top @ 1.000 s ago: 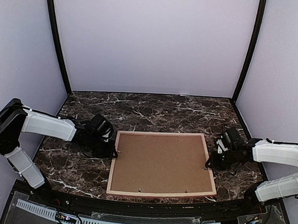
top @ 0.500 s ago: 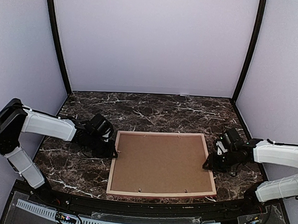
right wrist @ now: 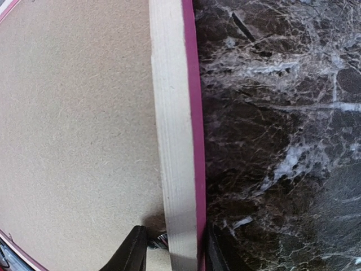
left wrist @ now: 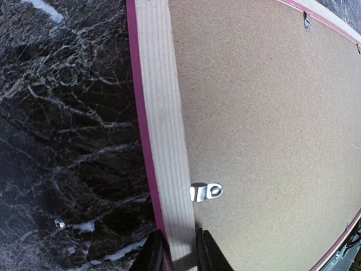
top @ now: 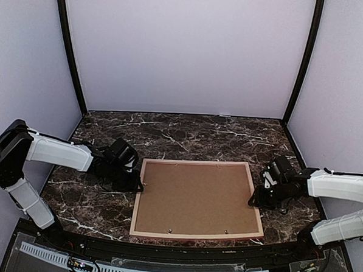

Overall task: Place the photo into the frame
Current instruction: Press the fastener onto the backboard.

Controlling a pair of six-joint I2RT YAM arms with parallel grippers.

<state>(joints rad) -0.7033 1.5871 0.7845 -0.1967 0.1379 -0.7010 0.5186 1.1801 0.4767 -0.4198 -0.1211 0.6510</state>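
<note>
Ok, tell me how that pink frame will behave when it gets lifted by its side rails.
Probably stiff: the frame has wooden rails and a flat hardboard backing panel. Likely light for its size, being thin. Its wide, flat shape may tilt or swing if lifted from one side only.

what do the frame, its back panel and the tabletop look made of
Frame: apparently pale bare wood, fine grain lines, with a pink painted outer edge. Back panel: brown, matt, speckled and fibrous, likely hardboard. Tabletop: dark with white veins like marble; could be stone or printed laminate.
</note>
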